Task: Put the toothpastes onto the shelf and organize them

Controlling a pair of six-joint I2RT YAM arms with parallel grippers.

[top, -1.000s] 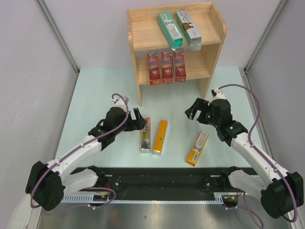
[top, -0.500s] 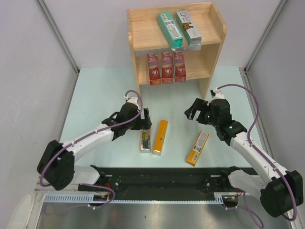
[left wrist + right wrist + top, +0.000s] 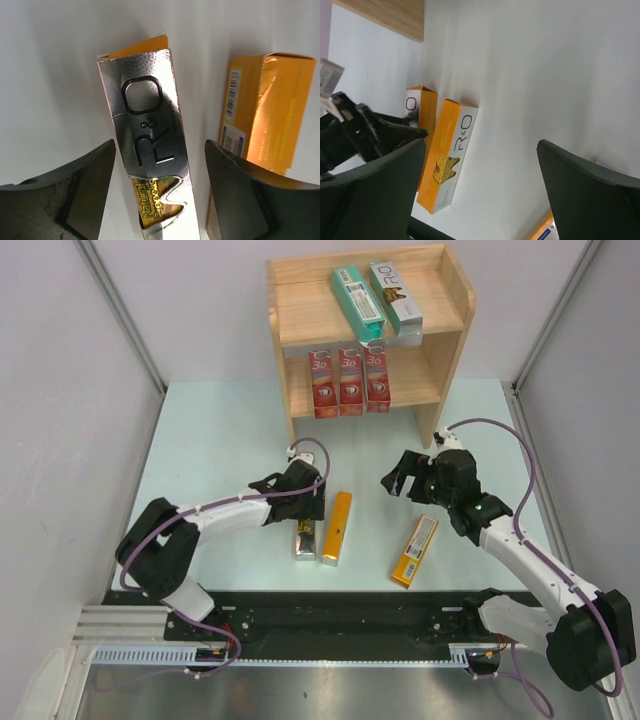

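The left gripper [image 3: 160, 146] is low over the table [image 3: 210, 440] in front of the shelf [image 3: 455, 340], jaws apart and straddling the silver R&O carton [image 3: 150, 125]. That carton lies flat with 1 end toward the shelf. In the left wrist view it runs up between the 2 fingers. The right-hand finger [image 3: 250, 200] stands clear of it, with bare table between. The left-hand finger [image 3: 75, 195] sits close by its edge, and I cannot tell whether they touch.

Just beside it, in front of the shelf's middle, lies an orange carton [image 3: 337, 527]. It is outside the jaws, past the right-hand finger.

A second orange carton [image 3: 415, 550] lies in front of the shelf's right side. The right gripper [image 3: 400, 472] hovers between it and the shelf, jaws wide apart and holding nothing.

On the shelf, 3 red cartons [image 3: 349, 382] stand on the lower tier. A teal carton [image 3: 357, 302] and a silver carton [image 3: 395, 298] lie on the top tier.
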